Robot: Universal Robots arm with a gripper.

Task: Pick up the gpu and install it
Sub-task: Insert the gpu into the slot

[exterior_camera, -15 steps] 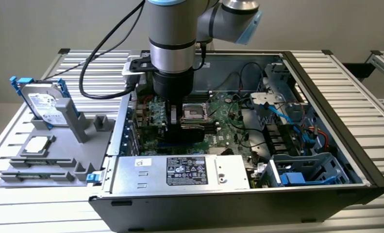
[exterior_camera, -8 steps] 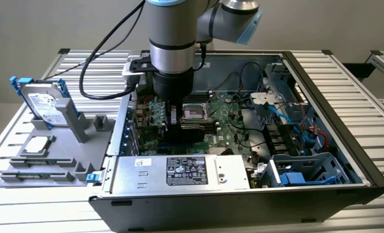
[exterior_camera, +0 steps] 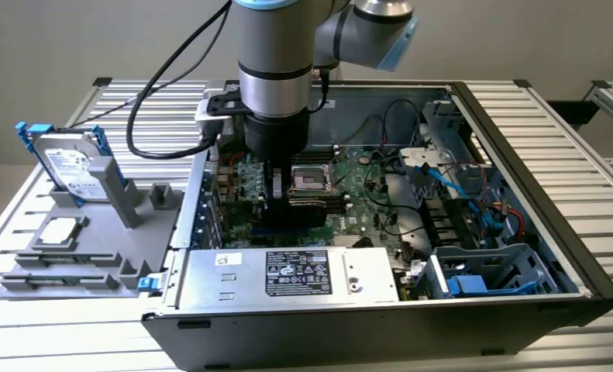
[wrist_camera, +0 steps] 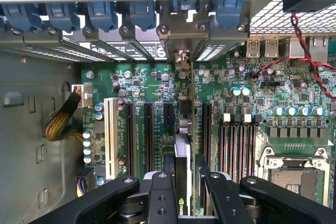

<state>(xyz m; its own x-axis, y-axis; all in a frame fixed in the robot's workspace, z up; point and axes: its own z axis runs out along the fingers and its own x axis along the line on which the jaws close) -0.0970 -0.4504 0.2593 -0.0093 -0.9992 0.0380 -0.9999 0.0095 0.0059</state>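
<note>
Slatted metal table carrying an open computer case — inside it the gripper, partly closed, pinches the gpu upright on edge over the motherboard, likely aligning it with a slot.

An open black computer case lies on a slatted metal desk, with a large green motherboard on its floor, a silver power supply with a black label along its near side, and blue drive brackets at the exterior view's right. To the exterior view's left, just beside the case, a grey holder carries a silver hard drive with blue rails standing upright. In the wrist view the motherboard shows black expansion slots, one white slot, a row of memory slots, an empty processor socket and a red-and-black cable.
</note>
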